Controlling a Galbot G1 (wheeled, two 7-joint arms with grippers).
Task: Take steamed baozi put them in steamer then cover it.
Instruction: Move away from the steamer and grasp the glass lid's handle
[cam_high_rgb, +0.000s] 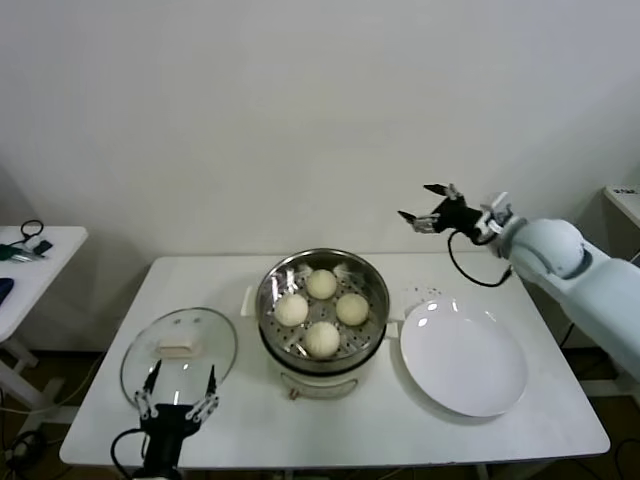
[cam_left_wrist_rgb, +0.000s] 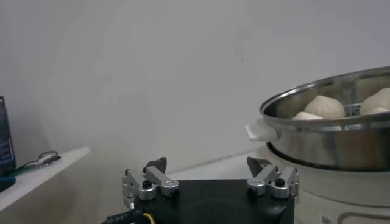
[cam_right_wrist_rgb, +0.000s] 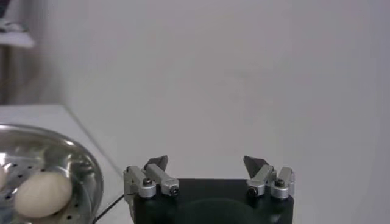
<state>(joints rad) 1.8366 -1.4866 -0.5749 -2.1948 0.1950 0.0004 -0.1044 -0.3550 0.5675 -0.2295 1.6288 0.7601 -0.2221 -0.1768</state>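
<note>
Several cream-white baozi (cam_high_rgb: 321, 310) sit inside the shiny steamer (cam_high_rgb: 274, 283) on its cream pot base at the table's middle. In the left wrist view the steamer (cam_left_wrist_rgb: 329, 143) shows from the side with baozi (cam_left_wrist_rgb: 323, 106) above its rim. The glass cover (cam_high_rgb: 178, 352) with its cream block handle lies flat on the table left of the steamer. My left gripper (cam_high_rgb: 178, 389) hangs open at the cover's near edge, holding nothing. My right gripper (cam_high_rgb: 428, 203) is open and empty, raised high behind the plate, right of the steamer. One baozi (cam_right_wrist_rgb: 40, 192) and the edge of a second show in the right wrist view.
A flat white plate (cam_high_rgb: 462, 357) lies right of the steamer. A small side table (cam_high_rgb: 35, 262) with dark items stands at the far left. A white wall runs behind the table.
</note>
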